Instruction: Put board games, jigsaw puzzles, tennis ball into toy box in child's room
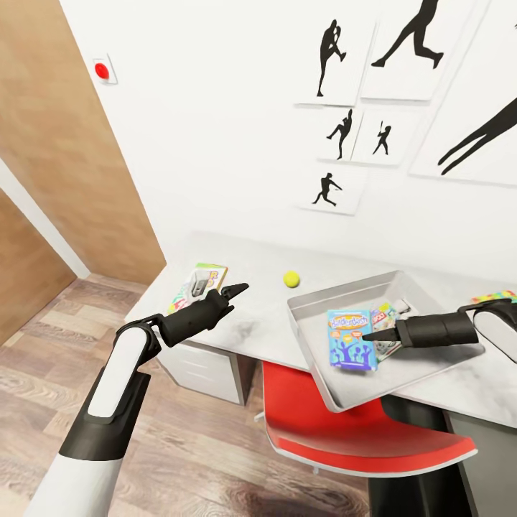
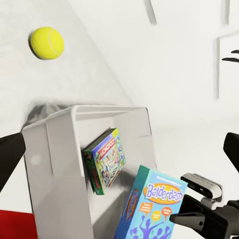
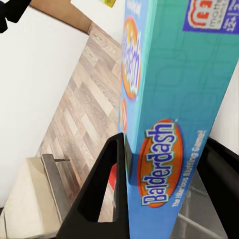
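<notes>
The blue Balderdash board game is held above the grey toy box on the table, its edge pinched between the right gripper's fingers, as the right wrist view shows close up. The left wrist view reveals a Monopoly box lying inside the toy box. The tennis ball rests on the tabletop just beyond the box. The left gripper hovers near another boxed game; I cannot tell how far its jaws are apart.

Jigsaw puzzle cut off; Monopoly game half-hidden.
</notes>
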Robot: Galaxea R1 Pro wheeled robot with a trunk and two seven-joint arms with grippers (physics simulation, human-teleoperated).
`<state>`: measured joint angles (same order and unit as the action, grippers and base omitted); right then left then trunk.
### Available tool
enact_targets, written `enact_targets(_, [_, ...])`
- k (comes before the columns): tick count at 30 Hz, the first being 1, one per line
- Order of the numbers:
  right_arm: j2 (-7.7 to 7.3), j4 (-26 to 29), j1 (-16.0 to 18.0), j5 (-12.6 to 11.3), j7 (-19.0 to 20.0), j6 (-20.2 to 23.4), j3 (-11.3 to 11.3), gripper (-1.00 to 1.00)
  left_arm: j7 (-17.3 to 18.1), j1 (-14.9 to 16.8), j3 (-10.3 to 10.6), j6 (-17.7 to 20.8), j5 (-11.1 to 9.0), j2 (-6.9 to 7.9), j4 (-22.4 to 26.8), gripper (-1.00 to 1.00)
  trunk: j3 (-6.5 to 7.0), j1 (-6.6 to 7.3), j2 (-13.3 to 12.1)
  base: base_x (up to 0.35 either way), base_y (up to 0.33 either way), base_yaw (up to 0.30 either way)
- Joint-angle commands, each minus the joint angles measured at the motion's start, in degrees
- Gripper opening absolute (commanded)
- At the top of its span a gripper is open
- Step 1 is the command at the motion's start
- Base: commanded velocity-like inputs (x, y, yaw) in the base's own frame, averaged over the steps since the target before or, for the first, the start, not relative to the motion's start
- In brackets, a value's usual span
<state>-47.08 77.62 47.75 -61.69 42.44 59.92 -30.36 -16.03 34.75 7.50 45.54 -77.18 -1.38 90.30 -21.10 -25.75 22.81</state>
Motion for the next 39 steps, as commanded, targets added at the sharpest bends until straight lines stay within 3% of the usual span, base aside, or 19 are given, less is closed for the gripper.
enact_targets(1, [-0.06, 0.0, 0.1, 0.5, 0.7, 0.1, -0.4, -1.00, -0.6, 0.0, 0.0, 0.2, -0.6, -0.02, 0.1, 1.00, -0.11, -0.03, 0.1, 0.000, 0.000, 0.000])
enact_targets(13, [0.01, 0.1, 0.1, 2.4, 2.0, 0.1, -5.5, -1.00, -0.6, 0.0, 0.0, 0.2, -0.6, -0.02, 0.1, 1.00, -0.17, -0.03, 0.1, 0.000, 0.000, 0.000])
enact_targets(17, [0.06, 0.0, 0.1, 2.5, 2.2, 0.1, -6.2, -1.00, -0.7, 0.0, 0.0, 0.2, -0.6, -0.02, 0.1, 1.00, -0.26, -0.03, 0.1, 0.000, 0.000, 0.000])
enact_targets(39, [-0.03, 0.0, 1.1, 2.7, 2.5, 0.1, -6.9, -1.00, -0.7, 0.1, 0.0, 0.2, -0.6, -0.02, 0.1, 1.00, -2.08, -0.03, 0.1, 0.000, 0.000, 0.000])
